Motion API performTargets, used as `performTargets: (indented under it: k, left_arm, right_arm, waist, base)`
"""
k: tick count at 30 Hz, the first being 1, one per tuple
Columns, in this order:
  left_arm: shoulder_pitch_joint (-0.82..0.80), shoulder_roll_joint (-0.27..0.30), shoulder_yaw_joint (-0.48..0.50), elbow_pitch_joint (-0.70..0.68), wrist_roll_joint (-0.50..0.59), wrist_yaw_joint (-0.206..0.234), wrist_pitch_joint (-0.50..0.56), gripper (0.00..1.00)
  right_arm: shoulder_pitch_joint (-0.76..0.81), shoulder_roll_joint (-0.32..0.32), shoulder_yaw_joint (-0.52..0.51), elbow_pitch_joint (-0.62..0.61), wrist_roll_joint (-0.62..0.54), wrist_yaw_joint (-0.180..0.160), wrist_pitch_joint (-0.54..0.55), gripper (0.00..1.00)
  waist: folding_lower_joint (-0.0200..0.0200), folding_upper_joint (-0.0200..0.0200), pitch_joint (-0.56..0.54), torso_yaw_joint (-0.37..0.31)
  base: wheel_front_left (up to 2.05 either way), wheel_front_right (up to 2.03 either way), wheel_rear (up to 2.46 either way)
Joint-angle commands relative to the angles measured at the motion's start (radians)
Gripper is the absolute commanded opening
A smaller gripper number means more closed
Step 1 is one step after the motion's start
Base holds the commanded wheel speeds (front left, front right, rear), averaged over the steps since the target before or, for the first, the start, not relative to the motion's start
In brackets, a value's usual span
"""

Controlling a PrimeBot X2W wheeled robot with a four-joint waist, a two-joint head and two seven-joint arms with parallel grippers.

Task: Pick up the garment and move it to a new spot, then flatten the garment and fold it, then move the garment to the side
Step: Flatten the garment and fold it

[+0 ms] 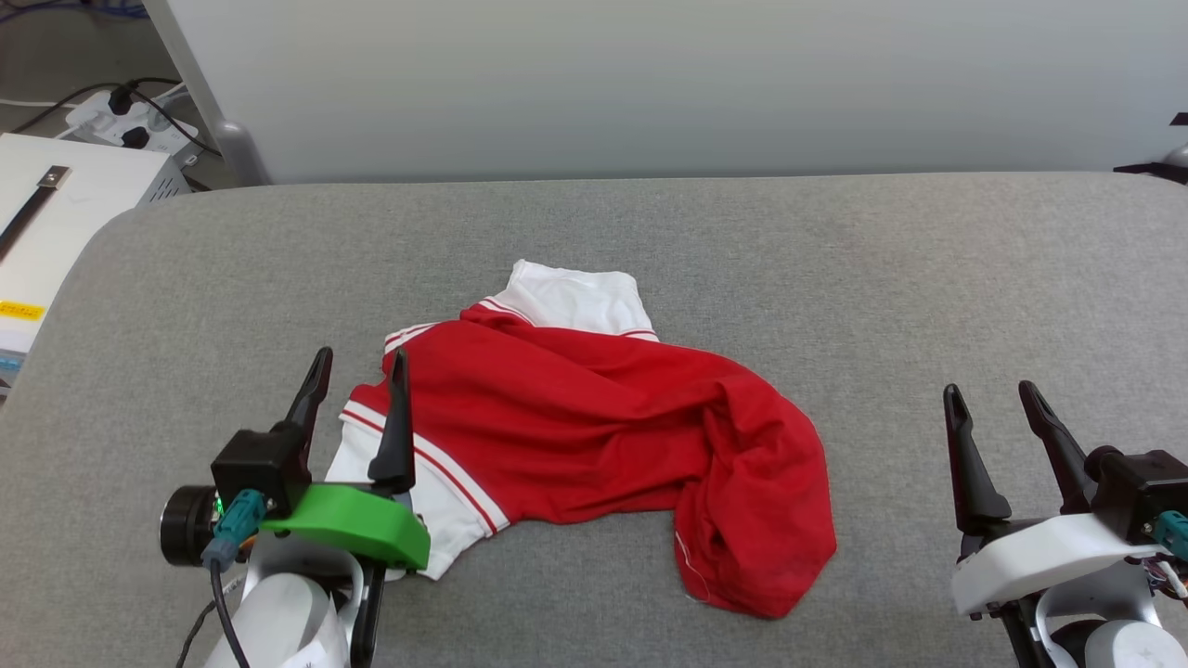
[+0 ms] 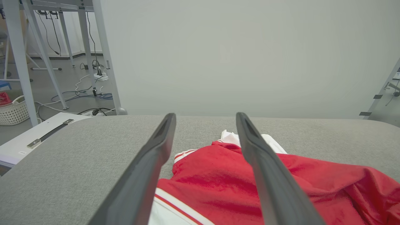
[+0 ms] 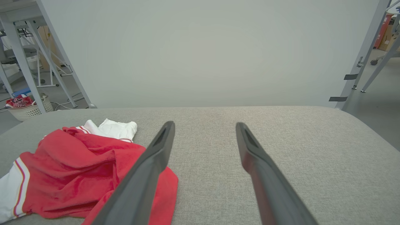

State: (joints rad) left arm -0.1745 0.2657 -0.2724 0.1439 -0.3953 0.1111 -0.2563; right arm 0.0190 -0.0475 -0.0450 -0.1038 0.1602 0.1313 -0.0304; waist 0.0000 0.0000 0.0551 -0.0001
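Observation:
The garment [image 1: 594, 417], a red T-shirt with white sleeves, lies crumpled in the middle of the grey padded table [image 1: 835, 278]. My left gripper [image 1: 362, 366] hovers over the shirt's near-left white sleeve, open, with nothing between its fingers. In the left wrist view the garment [image 2: 215, 178] lies below and between the open left gripper's [image 2: 204, 117] fingers. My right gripper [image 1: 993, 394] stands open over bare table, well to the right of the shirt. The right wrist view shows the garment [image 3: 72, 165] at the lower left, beside the open right gripper [image 3: 204, 125].
A pale wall panel [image 1: 650, 83] stands behind the table's far edge. At the left are a white box [image 1: 56, 213] and a power strip with cables [image 1: 130, 121]. A white basket [image 2: 14, 112] sits on the floor among table legs. Bare table surrounds the shirt.

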Motion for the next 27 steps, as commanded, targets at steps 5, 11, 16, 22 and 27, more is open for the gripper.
performTargets:
  k: [5,11,16,22,27]
  left_arm:
    - [0.047,-0.001,0.015,-0.015,0.016,-0.006,-0.005,1.0]
    - [0.034,-0.017,0.023,-0.02,0.02,-0.016,-0.005,1.0]
    - [0.008,-0.041,0.033,-0.039,0.028,-0.03,-0.005,1.0]
    - [-0.025,-0.086,0.037,-0.047,0.044,-0.059,-0.005,1.0]
    - [-0.046,-0.126,0.048,-0.051,0.063,-0.089,-0.005,1.0]
  right_arm:
    - [0.008,-0.003,-0.002,0.001,-0.005,-0.001,0.01,1.0]
    - [-0.028,-0.003,-0.02,0.051,-0.006,-0.001,0.059,1.0]
    - [-0.122,-0.026,-0.021,0.174,0.025,-0.001,0.15,1.0]
    - [-0.286,-0.113,0.078,0.323,0.126,-0.001,0.31,1.0]
    - [-0.429,-0.204,0.237,0.416,0.218,-0.001,0.486,1.0]
  waist:
    - [0.0,0.0,0.005,0.007]
    - [0.0,0.0,0.022,0.033]
    - [0.0,0.0,0.063,0.077]
    - [0.0,0.0,0.108,0.138]
    - [0.0,0.0,0.144,0.188]
  base:
    - [0.0,0.0,0.0]
    - [0.0,0.0,0.0]
    - [0.0,0.0,0.0]
    - [0.0,0.0,0.0]
    - [0.0,0.0,0.0]
